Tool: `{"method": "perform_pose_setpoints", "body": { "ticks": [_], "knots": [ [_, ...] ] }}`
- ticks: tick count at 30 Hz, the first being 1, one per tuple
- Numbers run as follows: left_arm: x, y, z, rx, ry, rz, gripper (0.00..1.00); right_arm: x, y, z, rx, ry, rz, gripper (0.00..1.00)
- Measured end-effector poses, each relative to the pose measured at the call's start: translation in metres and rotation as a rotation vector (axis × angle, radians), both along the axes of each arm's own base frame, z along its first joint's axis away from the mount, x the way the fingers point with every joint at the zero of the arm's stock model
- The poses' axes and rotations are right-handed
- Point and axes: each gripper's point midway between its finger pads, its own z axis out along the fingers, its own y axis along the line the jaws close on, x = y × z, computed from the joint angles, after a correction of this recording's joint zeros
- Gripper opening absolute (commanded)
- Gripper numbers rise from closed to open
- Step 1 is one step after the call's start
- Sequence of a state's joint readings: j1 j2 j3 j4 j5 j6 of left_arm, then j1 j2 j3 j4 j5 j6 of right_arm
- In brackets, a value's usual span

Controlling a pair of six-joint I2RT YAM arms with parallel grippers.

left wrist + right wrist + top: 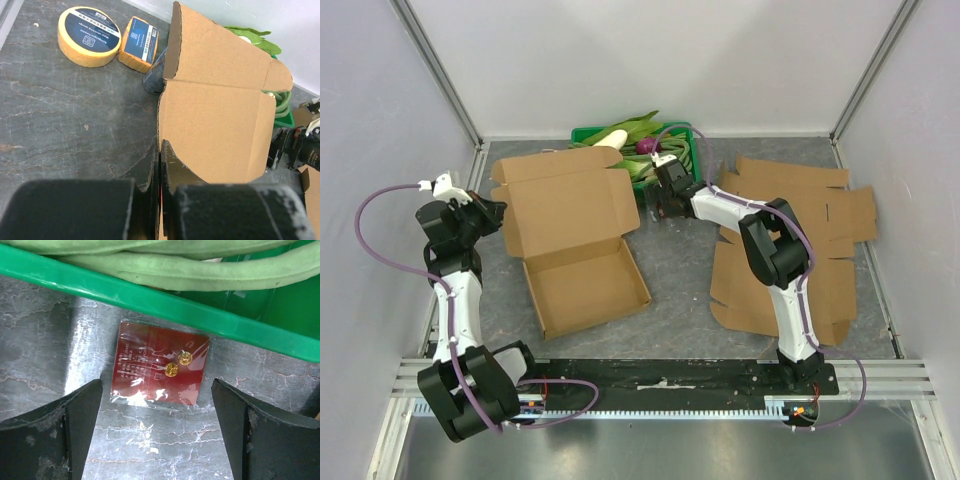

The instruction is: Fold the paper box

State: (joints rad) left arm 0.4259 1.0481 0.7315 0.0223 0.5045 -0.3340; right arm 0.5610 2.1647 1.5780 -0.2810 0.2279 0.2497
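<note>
The brown paper box (pixel 585 285) lies half-folded at centre-left: its tray has raised walls and its lid (pixel 565 205) stands open behind it. My left gripper (pixel 498 215) is shut on the lid's left edge. In the left wrist view my gripper (pixel 163 150) pinches that cardboard edge, and the lid panel (pixel 215 130) stretches away to the right. My right gripper (pixel 663 210) is open and empty, low over the table beside the green basket. In the right wrist view it (pixel 156 385) straddles a red packet (pixel 161 371) holding two gold studs, without touching it.
A green basket (pixel 682 135) of leafy greens stands at the back; its rim (pixel 200 315) is just beyond the packet. Flat cardboard sheets (pixel 800 250) lie at the right. A yellow tape roll (pixel 89 36) and a blue-labelled yellow block (pixel 139 44) lie beyond the lid.
</note>
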Motion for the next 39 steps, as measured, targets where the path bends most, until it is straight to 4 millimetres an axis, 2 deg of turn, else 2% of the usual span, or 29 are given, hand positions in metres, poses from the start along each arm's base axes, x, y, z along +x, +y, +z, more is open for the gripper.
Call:
{"method": "perform_pose_setpoints", "body": {
  "ticks": [9, 13, 17, 18, 23, 29, 31, 32, 36, 39],
  "knots": [
    [-0.004, 0.001, 0.006, 0.011, -0.012, 0.014, 0.02, 0.008, 0.005, -0.005, -0.004, -0.005, -0.028, 0.98],
    [-0.004, 0.001, 0.006, 0.011, -0.012, 0.014, 0.02, 0.012, 0.009, -0.007, 0.020, -0.005, -0.046, 0.94],
    [-0.004, 0.001, 0.006, 0.011, -0.013, 0.012, 0.02, 0.010, 0.011, -0.010, 0.054, 0.005, -0.080, 0.84],
    [-0.003, 0.000, 0.006, 0.010, -0.014, 0.011, 0.02, 0.010, 0.012, -0.011, 0.066, 0.004, -0.087, 0.78],
    [-0.003, -0.001, 0.008, 0.011, -0.020, 0.004, 0.02, 0.008, 0.009, -0.011, 0.085, -0.019, -0.106, 0.68],
    [-0.003, -0.002, 0.009, 0.011, -0.027, -0.003, 0.02, -0.004, -0.006, -0.010, 0.089, -0.018, -0.114, 0.53],
    [-0.002, -0.002, 0.011, 0.013, -0.034, -0.009, 0.02, -0.009, -0.013, -0.009, 0.098, -0.013, -0.113, 0.51],
    [-0.002, -0.003, 0.011, 0.012, -0.037, -0.015, 0.02, -0.014, -0.015, -0.009, 0.106, -0.005, -0.108, 0.48],
    [0.001, -0.007, 0.012, 0.007, -0.050, -0.042, 0.02, -0.040, -0.030, -0.003, 0.120, 0.021, -0.093, 0.46],
    [0.003, -0.009, 0.011, -0.005, -0.052, -0.062, 0.02, -0.059, -0.032, 0.017, 0.158, 0.016, -0.061, 0.46]
  ]
}}
